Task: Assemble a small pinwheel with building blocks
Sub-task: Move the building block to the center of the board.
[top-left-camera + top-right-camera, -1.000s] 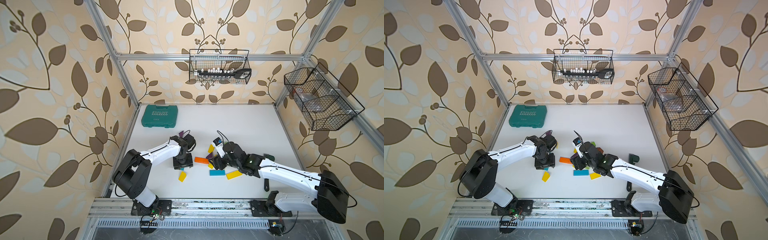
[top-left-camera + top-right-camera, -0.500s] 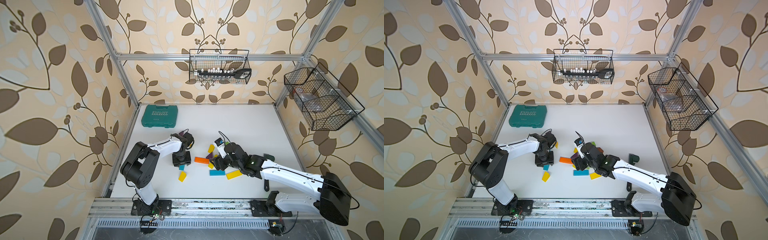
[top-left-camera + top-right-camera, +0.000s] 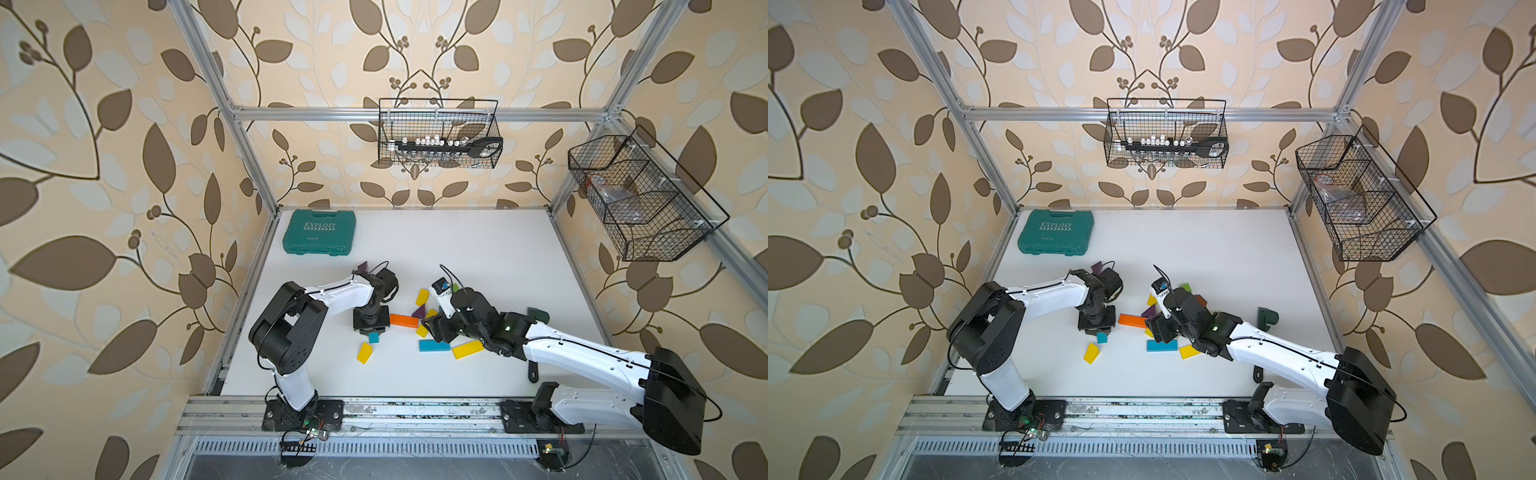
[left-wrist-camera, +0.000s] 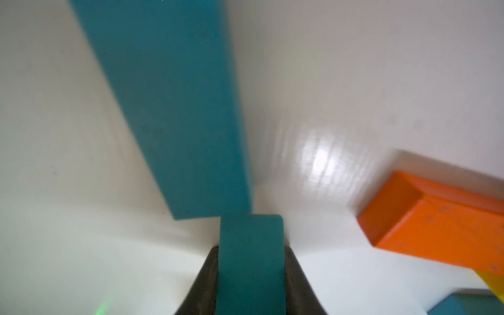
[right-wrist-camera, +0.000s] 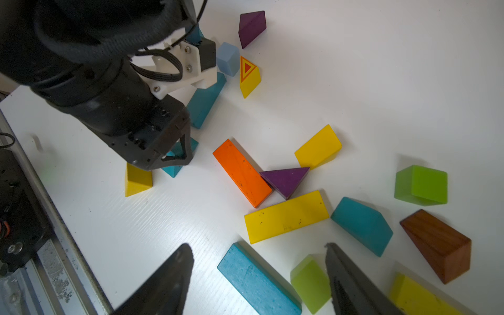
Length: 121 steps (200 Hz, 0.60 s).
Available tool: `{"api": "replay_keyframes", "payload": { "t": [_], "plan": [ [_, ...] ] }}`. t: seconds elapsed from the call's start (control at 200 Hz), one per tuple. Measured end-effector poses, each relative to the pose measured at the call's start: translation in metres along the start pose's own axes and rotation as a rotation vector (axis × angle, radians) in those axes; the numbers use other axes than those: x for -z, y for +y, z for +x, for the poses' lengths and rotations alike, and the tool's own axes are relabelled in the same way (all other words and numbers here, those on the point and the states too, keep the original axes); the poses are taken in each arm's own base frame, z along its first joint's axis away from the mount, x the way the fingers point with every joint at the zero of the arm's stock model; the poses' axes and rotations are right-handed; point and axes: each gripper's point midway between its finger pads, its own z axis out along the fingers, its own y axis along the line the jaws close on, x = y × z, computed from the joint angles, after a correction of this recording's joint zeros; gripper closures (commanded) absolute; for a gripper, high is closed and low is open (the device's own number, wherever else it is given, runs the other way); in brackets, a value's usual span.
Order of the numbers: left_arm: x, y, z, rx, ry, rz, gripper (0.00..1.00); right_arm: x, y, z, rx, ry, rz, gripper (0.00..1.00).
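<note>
My left gripper [image 3: 371, 329] points straight down at the table and is shut on a small teal block [image 4: 251, 259], which also shows under its fingers as the teal block [image 5: 177, 161]. Beside it lie a long teal bar [image 4: 177, 109], an orange bar [image 3: 404, 320] and a yellow wedge [image 3: 365, 353]. My right gripper [image 5: 259, 272] hangs open just above another teal bar [image 5: 256, 281] and a pale green cube [image 5: 309, 283], holding nothing. Around it are a yellow bar [image 5: 286, 216], a purple triangle [image 5: 286, 180] and several more building blocks.
A teal tool case [image 3: 319, 231] lies at the back left. A dark green wrench [image 3: 538, 314] sits behind my right arm. Wire baskets hang on the back wall [image 3: 438, 137] and the right wall [image 3: 640, 199]. Green, brown and teal blocks [image 5: 421, 185] lie beyond the right fingers.
My left gripper has closed on the small teal block, and the left arm's elbow has swung forward over the table. The right gripper has barely moved and stays open.
</note>
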Motion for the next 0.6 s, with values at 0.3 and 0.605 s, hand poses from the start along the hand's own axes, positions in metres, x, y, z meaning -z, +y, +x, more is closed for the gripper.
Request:
{"api": "replay_keyframes", "payload": {
  "t": [0.3,0.605],
  "plan": [
    [0.001,-0.037,-0.003,-0.020,-0.003,0.016,0.37,0.005,-0.006,0.007,-0.003,-0.002,0.019,0.22],
    [0.040,-0.005,-0.027,0.077,-0.101,0.014,0.35,0.005,-0.006,0.007,-0.005,-0.005,0.018,0.22]
  ]
}}
